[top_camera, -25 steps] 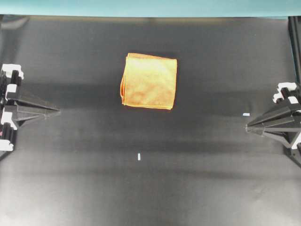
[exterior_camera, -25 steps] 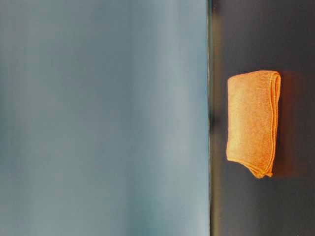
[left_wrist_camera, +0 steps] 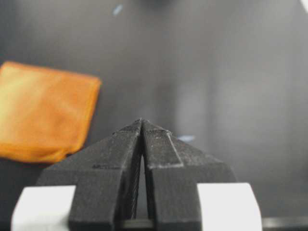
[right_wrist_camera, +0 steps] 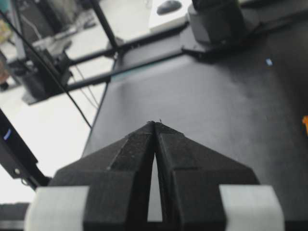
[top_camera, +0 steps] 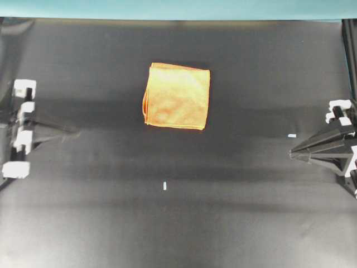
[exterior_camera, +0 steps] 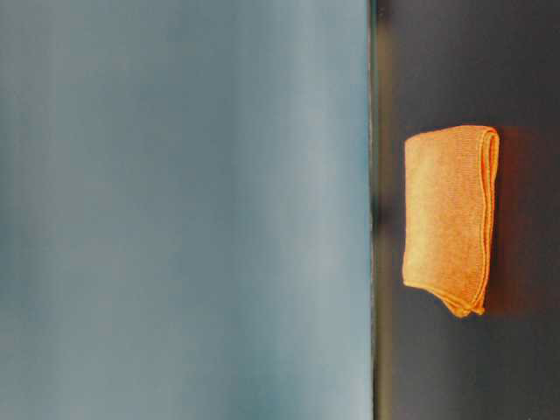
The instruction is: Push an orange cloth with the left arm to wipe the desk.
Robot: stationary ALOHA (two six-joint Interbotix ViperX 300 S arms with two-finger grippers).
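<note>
The black tabletop [top_camera: 234,223] is spreading wide across the overhead view, with a teal edge strip [top_camera: 178,9] running along its far side. The orange cloth [top_camera: 177,96] is lying folded and flat a little far of centre, its folded edges showing along the left and near sides, with bare tabletop lying open on every side of it. The left arm's end effector [top_camera: 70,133] is sitting at the left edge, blurred, well apart from the cloth, its fingers pressed together to a point in the wrist view [left_wrist_camera: 141,126]. The right end effector [top_camera: 293,152] is sitting at the right edge, likewise pressed together. Two tiny white tape marks [top_camera: 165,186] are lying on the open tabletop.
</note>
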